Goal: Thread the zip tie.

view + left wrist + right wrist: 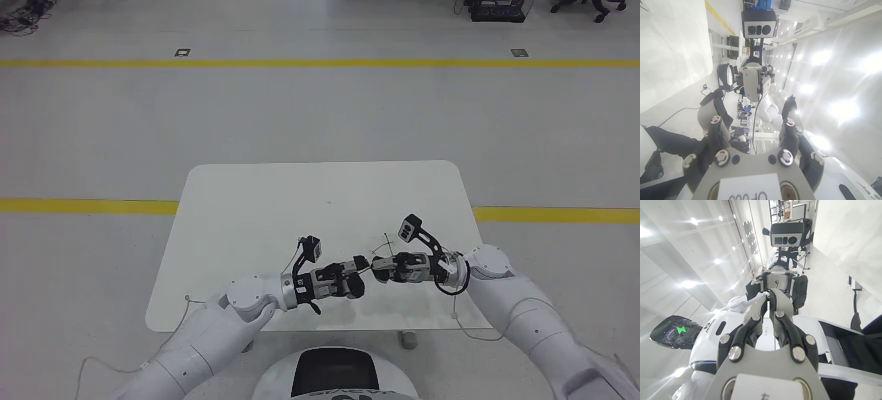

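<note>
The two arms are meeting nose to nose above the near part of the table (300, 200). They are holding the work in the air between them rather than letting it lie flat, which is probably leaving both ends of the tie free to bend.

The right gripper (769, 300) is pinching its jaws down to a narrow slit. They appear to be gripping the zip tie (755, 125), a thin black strand that is running out from them toward the left gripper (751, 100). In the top view the strand is showing as a fine arc just beside the two grippers.

The left gripper is facing the right one squarely with its jaws spread wide and clamping nothing. In its own wrist view the strand is lying across the gap between them. That wide spread is likely giving room to close on the free length without knocking it aside.

Which end is the head and which the tail is too fine to tell, and no finished loop is showing, so the threading seems not yet done.
</note>
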{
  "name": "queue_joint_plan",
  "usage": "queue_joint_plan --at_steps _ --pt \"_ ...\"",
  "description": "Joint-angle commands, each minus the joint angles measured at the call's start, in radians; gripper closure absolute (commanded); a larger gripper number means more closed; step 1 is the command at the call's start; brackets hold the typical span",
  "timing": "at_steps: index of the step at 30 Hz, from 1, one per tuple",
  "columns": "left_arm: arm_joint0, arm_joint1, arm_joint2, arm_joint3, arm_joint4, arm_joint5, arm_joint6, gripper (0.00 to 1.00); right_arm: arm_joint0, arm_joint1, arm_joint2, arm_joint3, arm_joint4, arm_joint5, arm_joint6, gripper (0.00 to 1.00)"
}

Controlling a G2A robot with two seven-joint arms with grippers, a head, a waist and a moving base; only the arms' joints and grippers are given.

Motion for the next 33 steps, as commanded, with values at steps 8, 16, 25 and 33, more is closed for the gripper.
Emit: queue_joint_plan --at_steps 8,16,25,33 --pt "-0.001 0.0 0.002 0.001 -0.001 -0.003 -0.002 0.56 0.003 -0.001 -0.004 0.002 -0.026 0.01 0.0 1.0" --pt "-0.002 0.001 0.002 0.003 -0.002 -0.005 -0.005 0.61 0.01 -0.004 -0.013 0.01 -0.042 0.02 0.0 1.0" --pt "-0.002 0.001 0.002 0.004 -0.002 -0.008 -0.004 0.67 0.019 -0.006 -0.028 0.017 -0.056 0.029 0.0 1.0" --pt "-0.003 0.002 0.003 0.004 -0.002 -0.007 -0.004 0.74 0.024 -0.007 -0.036 0.025 -0.057 0.03 0.0 1.0"
